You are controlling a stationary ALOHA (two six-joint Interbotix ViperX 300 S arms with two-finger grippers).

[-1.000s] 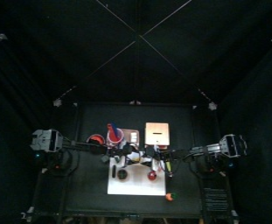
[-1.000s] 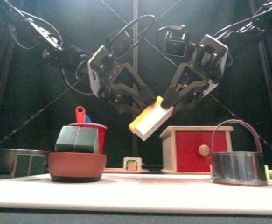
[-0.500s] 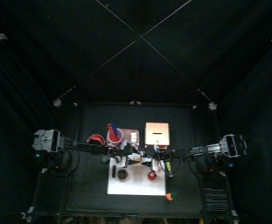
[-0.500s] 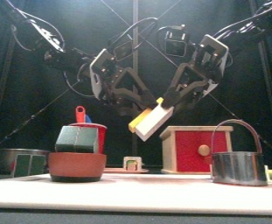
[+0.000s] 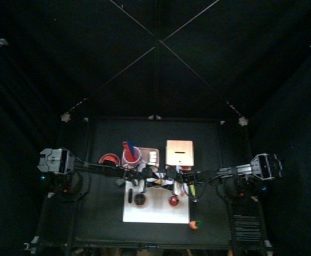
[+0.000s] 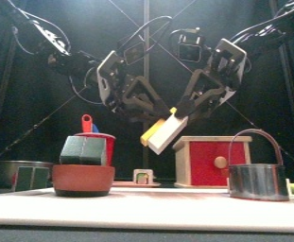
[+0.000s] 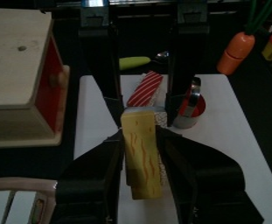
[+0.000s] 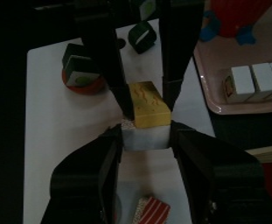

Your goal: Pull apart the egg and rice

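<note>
The egg point(image 6: 164, 132) is a yellow slab with white rice point(image 6: 176, 119) along its underside, held in the air above the table, still joined. In the left wrist view my left gripper point(image 7: 141, 166) is shut on the yellow egg point(image 7: 142, 150). In the right wrist view my right gripper point(image 8: 146, 140) is shut on the white rice point(image 8: 146, 137), and the egg point(image 8: 149, 106) sticks out beyond it. In the front view the left gripper point(image 6: 147, 106) and the right gripper point(image 6: 187, 106) meet at the piece from either side.
A white mat point(image 5: 154, 208) lies below the grippers. A red bowl point(image 6: 83, 178) and a dark green block point(image 6: 86, 147) stand front left. A red wooden box point(image 6: 215, 159) and a metal pot point(image 6: 258, 178) stand right. A carrot point(image 7: 235, 51) and a salmon piece point(image 7: 148, 86) lie nearby.
Both grippers keep their hold; the egg and rice piece has shifted only slightly to the right and down.
</note>
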